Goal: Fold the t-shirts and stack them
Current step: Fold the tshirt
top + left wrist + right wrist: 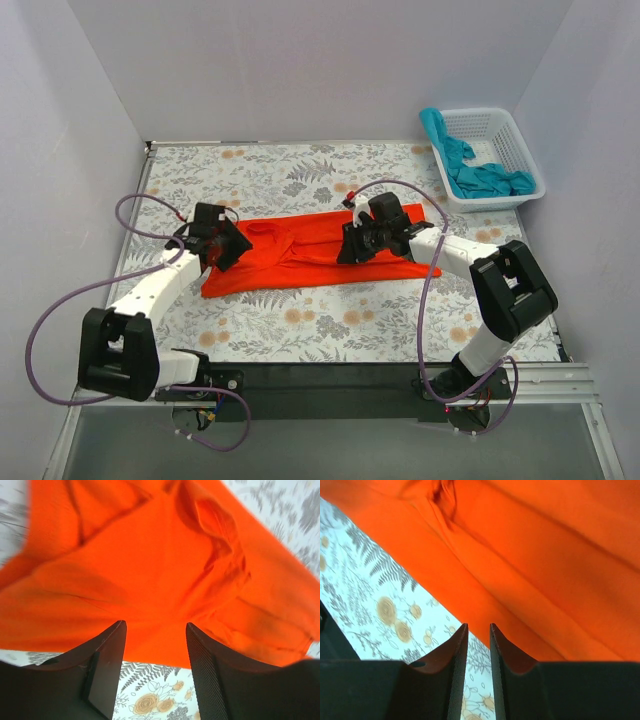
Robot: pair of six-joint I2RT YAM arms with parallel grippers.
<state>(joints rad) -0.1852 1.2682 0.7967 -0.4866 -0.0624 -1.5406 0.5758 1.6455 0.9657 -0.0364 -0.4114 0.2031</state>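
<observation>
The left fingers (107, 665) are held open with nothing between them. The orange-red t-shirt (300, 255) is spread on the floral surface (300, 325) just beyond their tips. The right fingers (452, 670) are parted by only a narrow slit, seen empty, with the shirt's edge just ahead. The teal t-shirt (478, 175) is heaped in the white basket (525, 150) — well apart from both pairs of fingers.

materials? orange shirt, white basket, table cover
Orange shirt: soft matte cloth, probably knit; it creases and folds on itself. White basket: looks like moulded plastic, with rigid lattice walls. Table cover: flat floral-printed sheet, cloth or vinyl; the look leaves it open.
</observation>
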